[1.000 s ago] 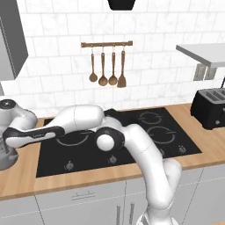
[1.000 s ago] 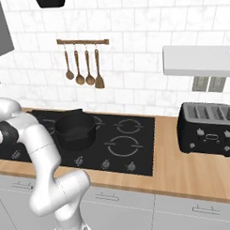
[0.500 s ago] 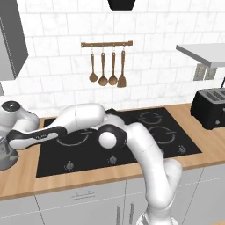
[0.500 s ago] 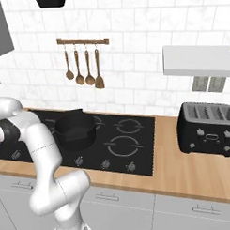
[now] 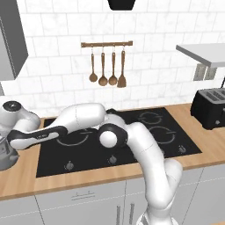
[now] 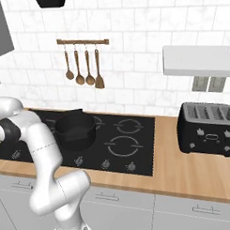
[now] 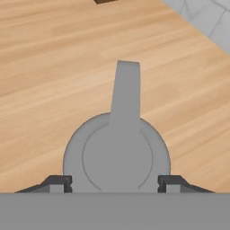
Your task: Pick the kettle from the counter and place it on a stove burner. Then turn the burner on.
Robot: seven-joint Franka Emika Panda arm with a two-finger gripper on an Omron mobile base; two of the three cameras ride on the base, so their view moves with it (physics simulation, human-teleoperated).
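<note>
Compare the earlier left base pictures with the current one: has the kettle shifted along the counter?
No. The kettle sits at the same spot on the counter, just left of the black cooktop, as before.

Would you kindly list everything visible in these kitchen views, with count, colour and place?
kettle: one, silver-grey, on the counter left of the cooktop, under the hand
counter: one, light brown wood grain, above pale grey cabinets
cooktop: one, black glass with white rings, set into the counter
pot: one, black, in the middle of the cooktop in the right base view
toaster: one, black, on the counter right of the cooktop
utensils: four, brown wood, hanging from a wall rail
shelf: one, pale grey, on the wall above the toaster
gripper: one, dark finger tips either side of the kettle, open
</note>
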